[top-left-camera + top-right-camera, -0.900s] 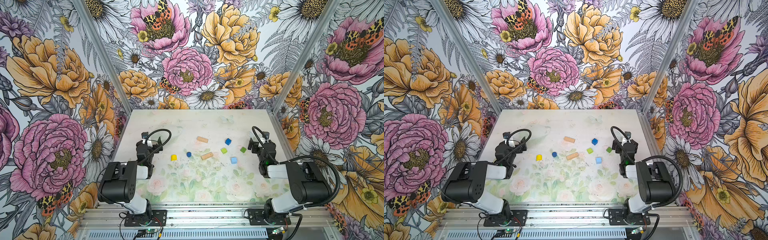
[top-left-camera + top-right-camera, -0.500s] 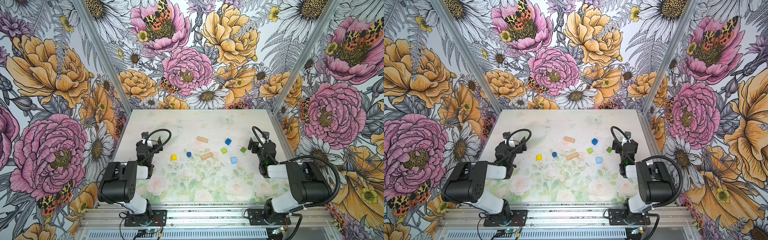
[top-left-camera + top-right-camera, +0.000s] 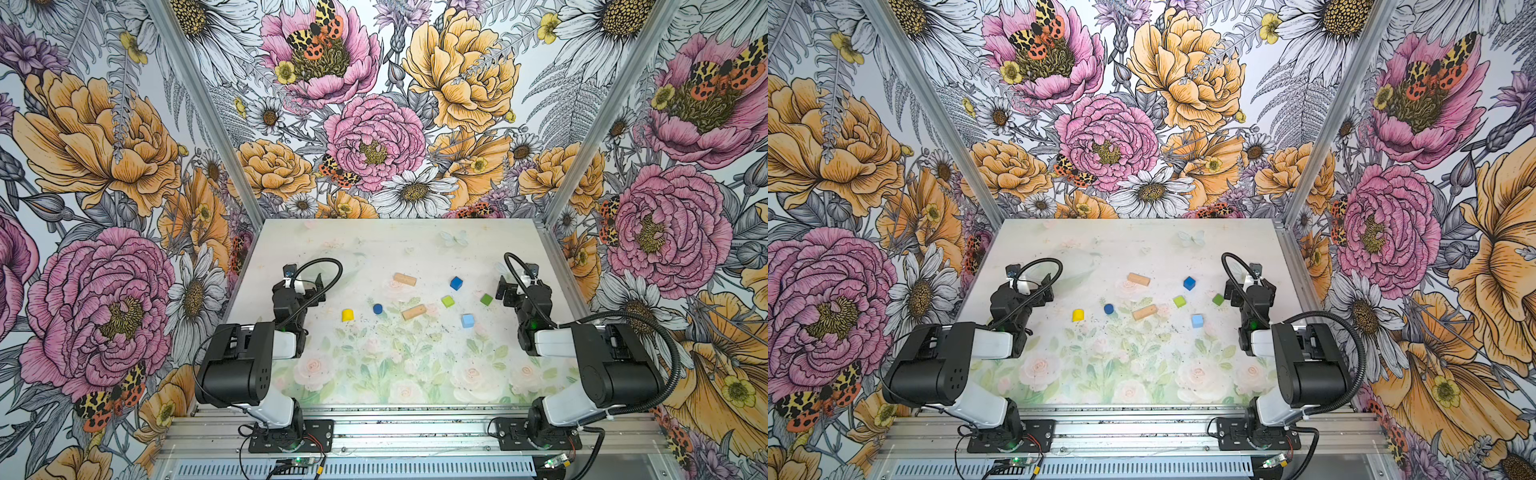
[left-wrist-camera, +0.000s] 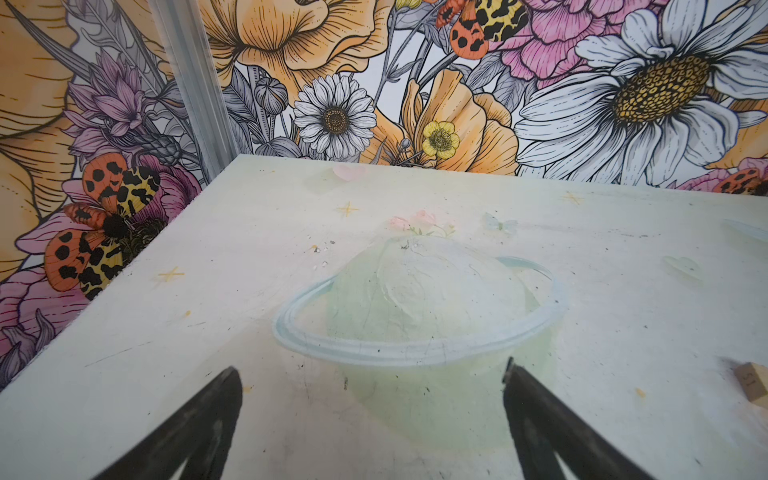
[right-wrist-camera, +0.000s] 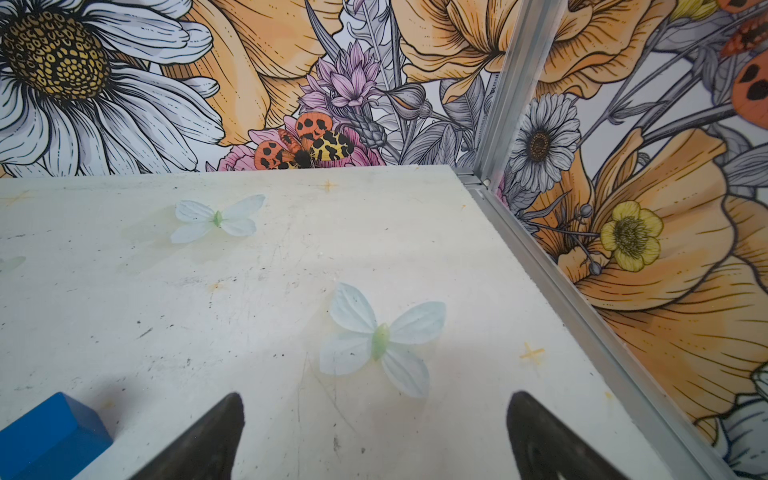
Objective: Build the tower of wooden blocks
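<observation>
So both top views hang high over the front edge of the worktop point(image 3: 374, 249), tilted down toward the back wall point(image 3: 374, 124). They're far enough off to fit the whole surface, and they're pretty much the same shot nudged sideways. Each wrist cam sits low and close right behind its gripper: the left gripper point(image 4: 370, 365) faces the worktop corner that's upper left in both top views, the right gripper point(image 5: 377, 394) the upper right one, so they only share that far strip with the overhead pair.

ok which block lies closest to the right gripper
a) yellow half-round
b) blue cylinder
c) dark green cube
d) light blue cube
c: in a top view the dark green cube sits just to the left of the right gripper, nearer than any other block.
</observation>
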Robot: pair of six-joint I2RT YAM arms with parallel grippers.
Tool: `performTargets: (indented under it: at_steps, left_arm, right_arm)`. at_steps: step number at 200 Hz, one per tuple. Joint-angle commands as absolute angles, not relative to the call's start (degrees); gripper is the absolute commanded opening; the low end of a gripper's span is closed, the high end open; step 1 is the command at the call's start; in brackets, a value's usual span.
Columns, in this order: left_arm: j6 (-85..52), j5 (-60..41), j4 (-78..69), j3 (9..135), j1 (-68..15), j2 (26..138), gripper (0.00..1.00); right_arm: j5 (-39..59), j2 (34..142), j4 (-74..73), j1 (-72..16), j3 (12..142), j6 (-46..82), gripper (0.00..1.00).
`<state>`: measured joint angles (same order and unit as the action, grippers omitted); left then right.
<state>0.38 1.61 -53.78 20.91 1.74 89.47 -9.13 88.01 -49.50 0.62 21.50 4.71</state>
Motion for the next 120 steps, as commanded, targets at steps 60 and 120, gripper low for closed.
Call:
performTargets:
  at_steps: [60,120]
  left_arm:
    - [0.35,1.33,-53.96,21.63,1.44,88.95,0.98]
    - [1.05,9.72,-35.32,27.52,-1.78,79.93,0.93]
  right_arm:
    - [-8.43,87.98,-49.69,0.62,22.32,5.20,0.97]
    - [-10.51,82.71,-38.03,0.19,26.31,5.36,0.90]
